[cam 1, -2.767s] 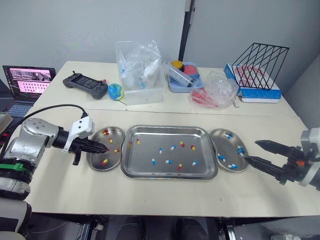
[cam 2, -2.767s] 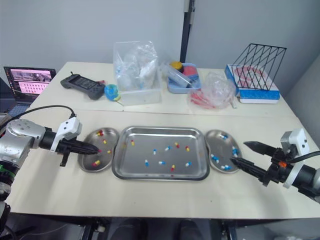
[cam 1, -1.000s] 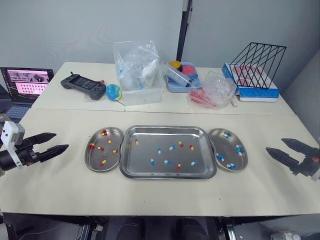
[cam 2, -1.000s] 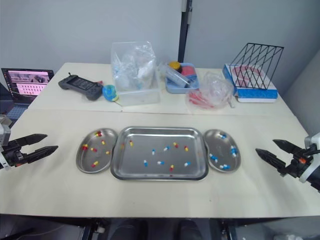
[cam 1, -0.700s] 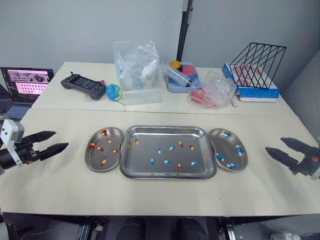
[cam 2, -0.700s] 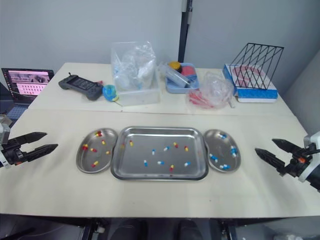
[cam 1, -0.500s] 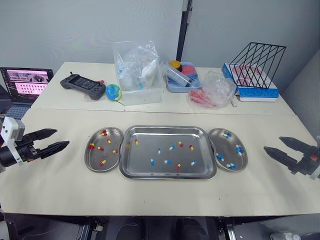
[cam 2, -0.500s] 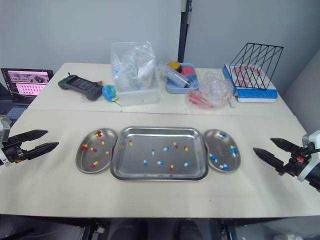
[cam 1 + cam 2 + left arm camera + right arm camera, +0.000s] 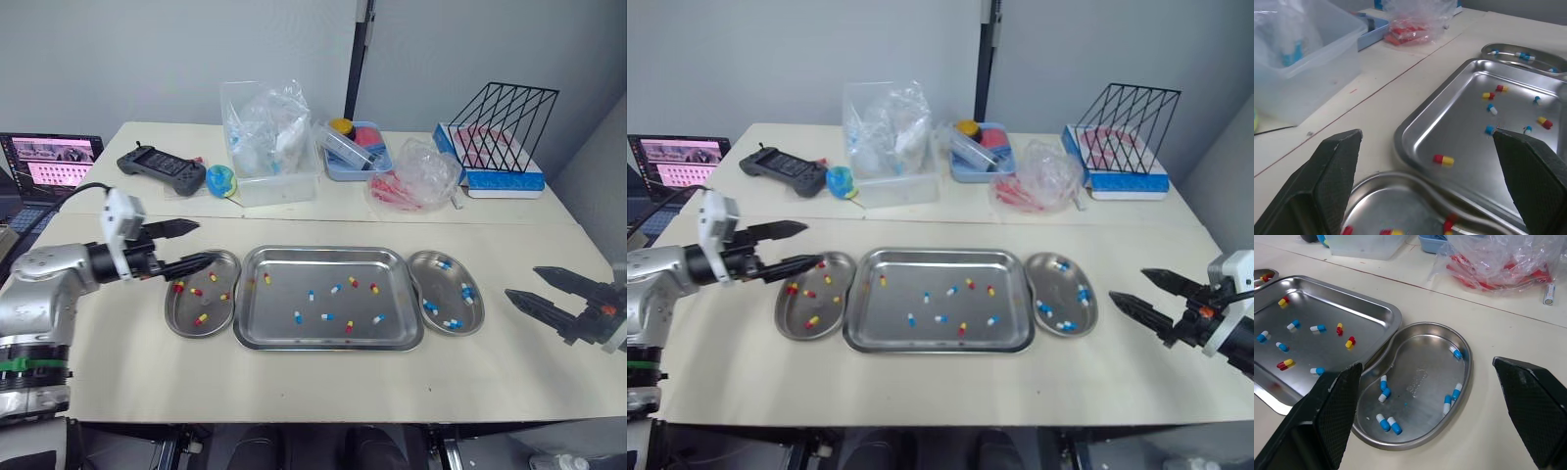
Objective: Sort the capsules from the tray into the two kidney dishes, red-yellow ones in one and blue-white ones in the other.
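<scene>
The tray [image 9: 328, 251] lies between the two hands with mixed capsules [image 9: 300, 317] loose in it. The left hand [image 9: 205, 242] is spread and empty at the rim of the left kidney dish [image 9: 217, 315]. The right hand [image 9: 521, 282], also spread, waits just outside the right kidney dish [image 9: 446, 289]. I'd worry those broad fingers pinch two neighbouring capsules together, or flick one across the slick steel. I can read no writing.

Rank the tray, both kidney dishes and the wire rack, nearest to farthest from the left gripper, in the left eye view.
1. Left dish, right by the left gripper.
2. Tray, centre.
3. Right dish, right of the tray.
4. Rack, far right corner.
</scene>
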{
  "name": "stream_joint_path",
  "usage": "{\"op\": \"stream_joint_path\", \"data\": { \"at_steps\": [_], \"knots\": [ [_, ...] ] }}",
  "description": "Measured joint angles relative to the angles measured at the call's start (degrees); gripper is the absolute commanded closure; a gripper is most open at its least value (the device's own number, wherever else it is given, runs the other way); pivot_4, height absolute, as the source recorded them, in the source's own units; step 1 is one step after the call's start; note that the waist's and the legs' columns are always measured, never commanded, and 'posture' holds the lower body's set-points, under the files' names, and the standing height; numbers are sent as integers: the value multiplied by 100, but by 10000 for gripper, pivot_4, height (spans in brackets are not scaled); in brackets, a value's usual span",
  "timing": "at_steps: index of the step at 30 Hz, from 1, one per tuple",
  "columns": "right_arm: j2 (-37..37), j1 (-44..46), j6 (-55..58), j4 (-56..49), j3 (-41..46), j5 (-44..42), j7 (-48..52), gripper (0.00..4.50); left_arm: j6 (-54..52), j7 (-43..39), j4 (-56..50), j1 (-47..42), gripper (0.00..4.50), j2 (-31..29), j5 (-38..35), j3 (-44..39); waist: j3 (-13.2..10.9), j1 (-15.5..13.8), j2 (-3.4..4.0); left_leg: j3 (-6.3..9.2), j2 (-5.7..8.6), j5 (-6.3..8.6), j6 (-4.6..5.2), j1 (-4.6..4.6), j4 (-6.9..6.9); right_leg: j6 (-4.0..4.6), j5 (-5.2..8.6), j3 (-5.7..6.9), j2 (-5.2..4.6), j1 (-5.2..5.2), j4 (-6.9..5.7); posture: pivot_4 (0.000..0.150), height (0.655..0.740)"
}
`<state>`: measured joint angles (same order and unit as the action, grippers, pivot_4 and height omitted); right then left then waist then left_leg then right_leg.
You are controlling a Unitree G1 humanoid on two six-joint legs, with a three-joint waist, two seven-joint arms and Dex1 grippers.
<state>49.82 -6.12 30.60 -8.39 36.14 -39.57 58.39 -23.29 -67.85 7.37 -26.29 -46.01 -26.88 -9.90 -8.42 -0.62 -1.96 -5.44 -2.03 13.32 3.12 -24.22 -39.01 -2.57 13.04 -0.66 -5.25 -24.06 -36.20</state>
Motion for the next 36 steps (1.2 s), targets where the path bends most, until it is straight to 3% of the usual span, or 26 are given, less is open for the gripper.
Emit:
{"op": "stream_joint_path", "data": {
  "at_steps": [7, 11, 20, 26, 36],
  "knots": [
    [-73, -162, 7, -149, 67, -8, -120, 0, -945, 793, -1145, -18, 246, 302, -17, 581, 0, -6, 0, 1, 7, 0, 1, -1, 0, -2, -1, -3, 1, -1, 3, 1500, 7400],
    [-80, -169, 38, -191, 70, -14, -152, 0, -921, 832, -1120, -123, 246, 222, 317, 986, 1, -6, 1, 2, 11, -1, -1, 1, 0, -2, -1, -4, 5, 0, 5, 1500, 7400],
    [-78, -44, 51, -130, 59, -5, -154, 0, 25, -327, 402, -1523, 246, 192, 1458, 2393, 1, -17, 1, 1, 18, -6, 3, -7, 0, -2, -1, -3, 4, -2, 13, 1500, 7400],
    [-223, -335, 50, -312, 145, -8, -231, 0, -24, -968, 1391, -2371, 246, 345, 2148, 3188, 0, -22, 0, 5, 19, -6, 4, -16, -1, -4, 0, 2, 6, -6, 13, 1500, 7400],
    [-378, -609, 50, -527, 345, -67, -368, 0, 621, -1218, 2707, -3020, 246, 1087, 2899, 3544, 0, -12, 0, 10, 20, -5, 6, -18, -5, -5, 0, -2, 4, -8, 11, 1500, 7400]
  ]
}}
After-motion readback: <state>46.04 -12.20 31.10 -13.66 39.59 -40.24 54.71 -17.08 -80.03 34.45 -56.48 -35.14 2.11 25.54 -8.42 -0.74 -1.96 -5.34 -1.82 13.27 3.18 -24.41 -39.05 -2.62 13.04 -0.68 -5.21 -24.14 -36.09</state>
